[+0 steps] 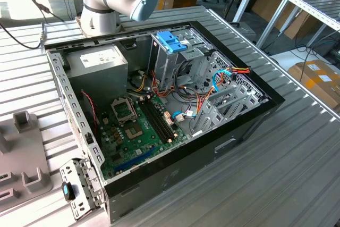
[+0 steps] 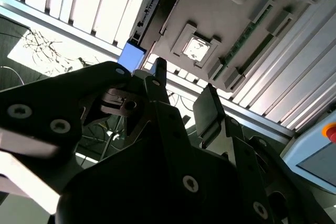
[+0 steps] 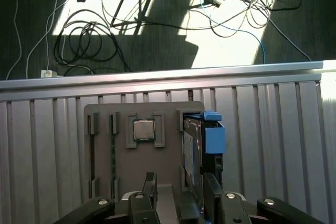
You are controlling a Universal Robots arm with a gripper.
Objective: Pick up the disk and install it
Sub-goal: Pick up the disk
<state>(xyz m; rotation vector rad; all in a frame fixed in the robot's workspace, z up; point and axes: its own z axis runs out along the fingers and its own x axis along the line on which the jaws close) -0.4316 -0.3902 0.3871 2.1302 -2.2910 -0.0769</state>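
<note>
Gripper (image 3: 180, 178) is hanging over one end of the grey fixture plate (image 3: 105, 145) with its fingers spread partway and gripping nothing. In the second wrist view you can see daylight between the two dark fingers (image 2: 209, 109). The disk (image 3: 195, 145) is on that plate, standing on edge in a slot along one side, blue rails facing up, right beside the pocket with the square processor chip (image 3: 143, 129). One finger lines up with the near end of the disk – can't tell if it's touching – and the other sits over bare plate. In the exterior view the plate (image 1: 21, 152) lies on the slatted metal table (image 1: 297, 179), and the open computer case (image 1: 212, 150) sits just beside it on the exterior view's right, blue-handled drive cage (image 1: 171, 43) inside.
</note>
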